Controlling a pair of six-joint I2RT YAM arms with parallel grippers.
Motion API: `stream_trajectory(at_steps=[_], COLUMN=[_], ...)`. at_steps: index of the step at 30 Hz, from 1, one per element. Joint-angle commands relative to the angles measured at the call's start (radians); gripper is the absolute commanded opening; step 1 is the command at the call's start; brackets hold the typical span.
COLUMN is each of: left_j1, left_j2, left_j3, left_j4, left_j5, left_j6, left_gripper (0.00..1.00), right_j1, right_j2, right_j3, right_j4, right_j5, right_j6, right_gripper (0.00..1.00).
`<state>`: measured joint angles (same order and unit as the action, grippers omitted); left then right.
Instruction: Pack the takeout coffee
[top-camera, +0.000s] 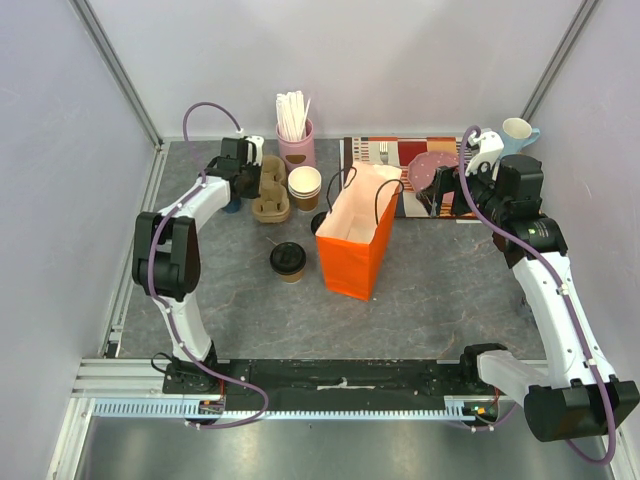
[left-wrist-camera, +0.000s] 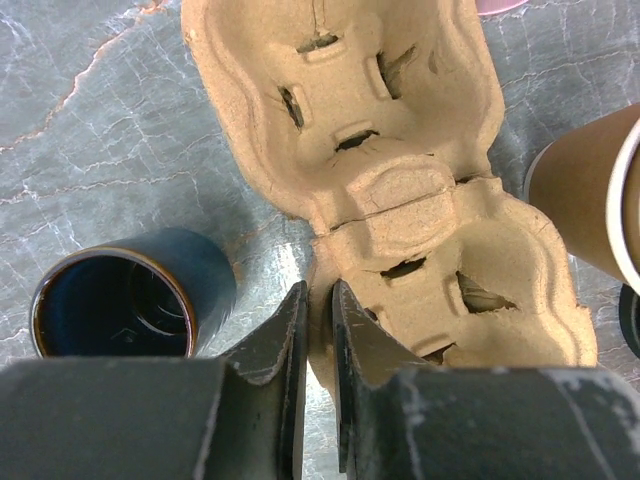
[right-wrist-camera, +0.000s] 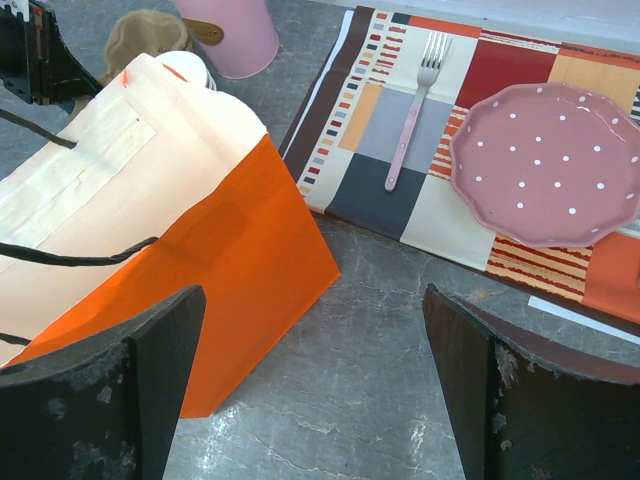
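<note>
The takeout coffee (top-camera: 288, 260), a brown paper cup with a black lid, stands upright on the table left of the open orange paper bag (top-camera: 355, 240). At the back left, my left gripper (top-camera: 250, 180) is at the tan pulp cup carrier (top-camera: 270, 195). The left wrist view shows that gripper (left-wrist-camera: 320, 290) pinching the near rim of the carrier (left-wrist-camera: 400, 200). My right gripper (top-camera: 440, 190) hovers behind and to the right of the bag. In the right wrist view it (right-wrist-camera: 315, 295) is wide open and empty, with the bag (right-wrist-camera: 250, 230) to its left.
A dark blue mug (left-wrist-camera: 120, 300) stands just left of the carrier. Lidless paper cups (top-camera: 305, 185) are stacked on its right, and a pink holder of sticks (top-camera: 295, 145) stands behind. A striped placemat (right-wrist-camera: 400, 200) holds a pink plate (right-wrist-camera: 545, 160) and a fork (right-wrist-camera: 410, 110).
</note>
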<state>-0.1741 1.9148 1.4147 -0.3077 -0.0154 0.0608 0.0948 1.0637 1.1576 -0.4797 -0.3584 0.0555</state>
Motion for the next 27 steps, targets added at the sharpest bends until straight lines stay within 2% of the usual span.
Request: stream_trajectory(at_steps=[1,3,5,11,14,20,23,24,27], left_j1=[0.005,0.007,0.007,0.01,0.012,0.012,0.012,0.013,0.015], left_j2=[-0.071,-0.066,-0.054,-0.028,-0.022,-0.02,-0.019,-0.016,-0.016], left_j3=[0.055,0.055,0.053,0.053,0.056,0.059,0.056,0.056,0.058], left_j4=[0.028,0.027,0.027,0.016,0.016,0.002,0.002,-0.001,-0.007], left_j5=[0.011,0.034,0.034,0.046,0.043,0.045,0.046,0.046,0.051], left_j6=[0.019,0.024,0.034,0.043,0.051,0.06,0.062,0.06,0.057], left_gripper=[0.07,0.14,0.18,0.17,0.24,0.27,0.24,0.19,0.12], right_j1=[0.005,0.005,0.005,0.005,0.006,0.006,0.006,0.006,0.006], right_j2=[-0.011,-0.01,-0.01,-0.018,-0.016,-0.015,-0.013,-0.014,-0.016], right_j3=[0.021,0.022,0.021,0.021,0.021,0.022,0.024,0.024,0.024], right_j4=[0.018,0.016,0.016,0.015,0.013,0.013,0.013,0.013,0.013], right_j5=[-0.007,-0.008,-0.013,-0.016,-0.022,-0.028,-0.031,-0.033,-0.034], right_j6=[-0.011,-0.009,-0.009,-0.013,-0.011,-0.013,-0.013,-0.014,-0.014], right_gripper=[0.98,0.98,0.98,0.98,0.98,0.98,0.98,0.98,0.98])
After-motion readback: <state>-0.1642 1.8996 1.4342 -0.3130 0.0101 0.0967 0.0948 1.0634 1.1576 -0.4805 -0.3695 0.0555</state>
